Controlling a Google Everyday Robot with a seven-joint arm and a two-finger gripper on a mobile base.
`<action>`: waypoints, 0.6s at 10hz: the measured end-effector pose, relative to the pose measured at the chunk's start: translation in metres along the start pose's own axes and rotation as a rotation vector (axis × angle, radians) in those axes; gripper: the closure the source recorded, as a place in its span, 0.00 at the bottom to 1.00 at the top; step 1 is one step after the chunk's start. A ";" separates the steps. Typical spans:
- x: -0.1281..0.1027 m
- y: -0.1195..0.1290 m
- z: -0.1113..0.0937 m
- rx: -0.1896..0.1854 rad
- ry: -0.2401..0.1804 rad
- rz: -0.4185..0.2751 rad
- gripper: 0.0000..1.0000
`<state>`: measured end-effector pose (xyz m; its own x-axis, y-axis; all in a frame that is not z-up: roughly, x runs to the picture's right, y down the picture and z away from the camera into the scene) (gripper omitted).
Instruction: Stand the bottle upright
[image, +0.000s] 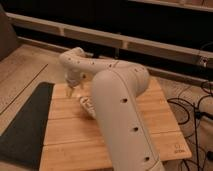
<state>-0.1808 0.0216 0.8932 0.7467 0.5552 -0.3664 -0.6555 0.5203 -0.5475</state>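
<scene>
Wooden tabletop (65, 131): bottle (88, 105) lying flat, half behind arm (120, 100). Claw (74, 88) just beside it, not gripping it. Risk: a glancing touch rolls it off.

Bamboo tabletop (165, 120), dark mat (25, 125) alongside, beige floor (22, 70), dark wall (125, 20) with pale rails (160, 46) behind.

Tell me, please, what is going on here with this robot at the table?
The robot's single arm reaches across a wooden table. Its claw hangs low over the far left part of the tabletop. The cream-white bottle lies on the wood right beside the claw, partly hidden by the arm, and it is not yet upright. It does not seem to be gripped. A dark mat lies left of the table.
</scene>
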 end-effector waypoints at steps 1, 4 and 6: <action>0.001 -0.003 0.006 -0.002 0.016 0.010 0.35; 0.007 -0.007 0.027 -0.028 0.069 0.052 0.35; 0.009 -0.007 0.036 -0.043 0.091 0.076 0.35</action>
<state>-0.1731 0.0460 0.9205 0.7034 0.5296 -0.4740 -0.7067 0.4493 -0.5466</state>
